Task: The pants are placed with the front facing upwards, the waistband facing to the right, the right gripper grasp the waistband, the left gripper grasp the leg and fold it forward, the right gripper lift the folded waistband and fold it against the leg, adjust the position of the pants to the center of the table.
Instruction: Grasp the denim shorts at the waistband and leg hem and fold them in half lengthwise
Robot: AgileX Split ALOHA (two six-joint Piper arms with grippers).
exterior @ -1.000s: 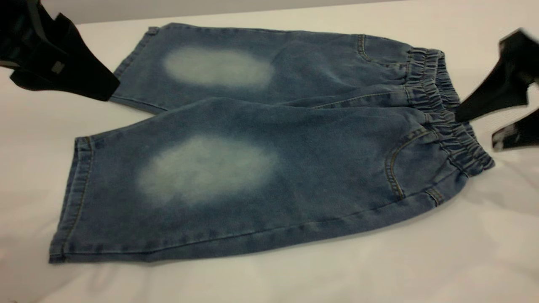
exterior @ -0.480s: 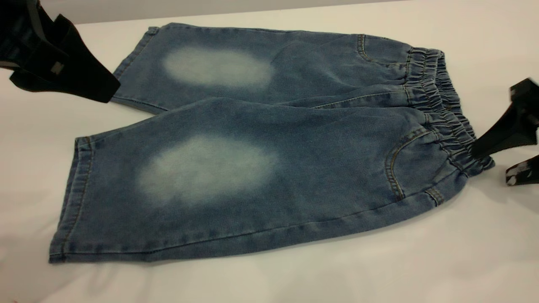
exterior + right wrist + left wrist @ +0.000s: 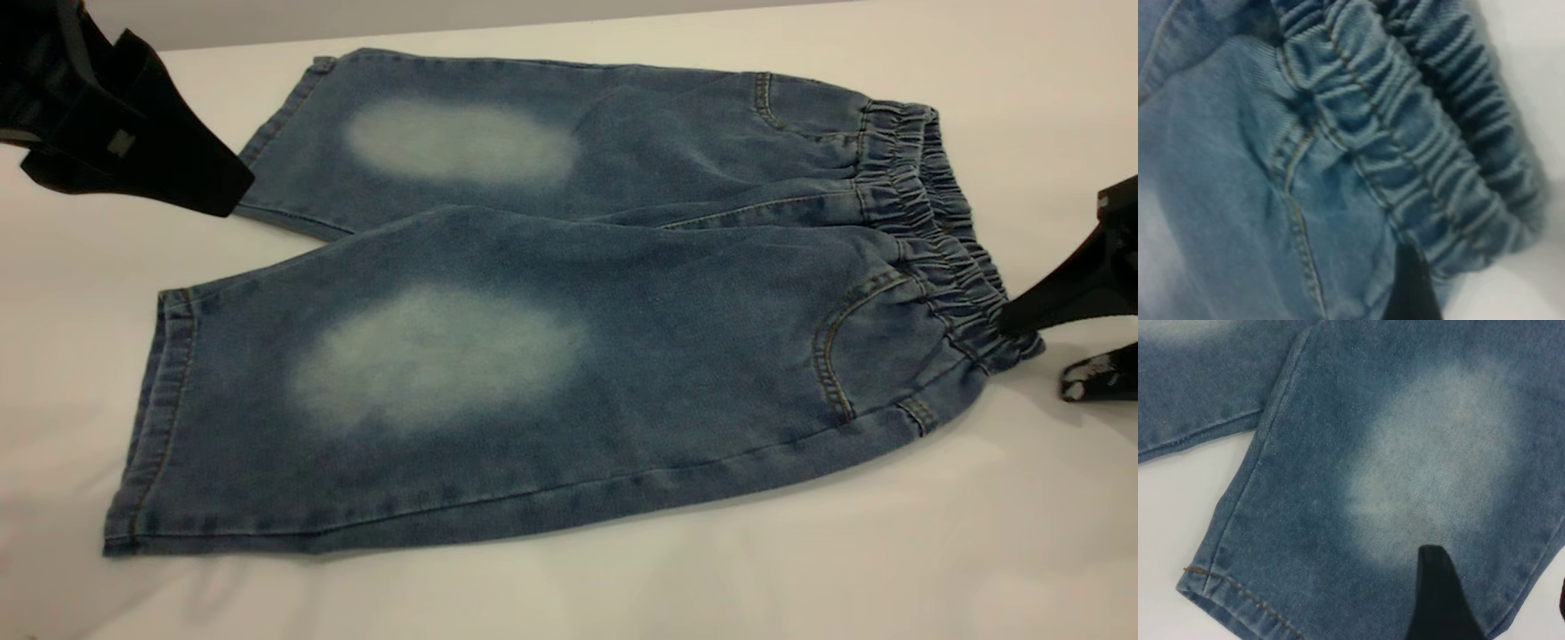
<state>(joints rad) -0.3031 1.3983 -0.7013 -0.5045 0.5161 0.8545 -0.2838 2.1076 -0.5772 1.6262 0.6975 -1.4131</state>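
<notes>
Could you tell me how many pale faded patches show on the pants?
2. One patch lies on the far leg, farther from the left gripper; the other patch lies on the near leg of the pants. The underside is hidden.

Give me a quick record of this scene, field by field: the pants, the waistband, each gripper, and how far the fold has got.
pants: pants spread flat on the table, front up, legs toward the left arm's side
waistband: waistband at the right end, gathered, lying on the table
right gripper: right gripper open, upper finger tip at the near waistband corner, lower finger on the table beside it
left gripper: left gripper above the near leg, not gripping cloth
fold progress: none yet
</notes>
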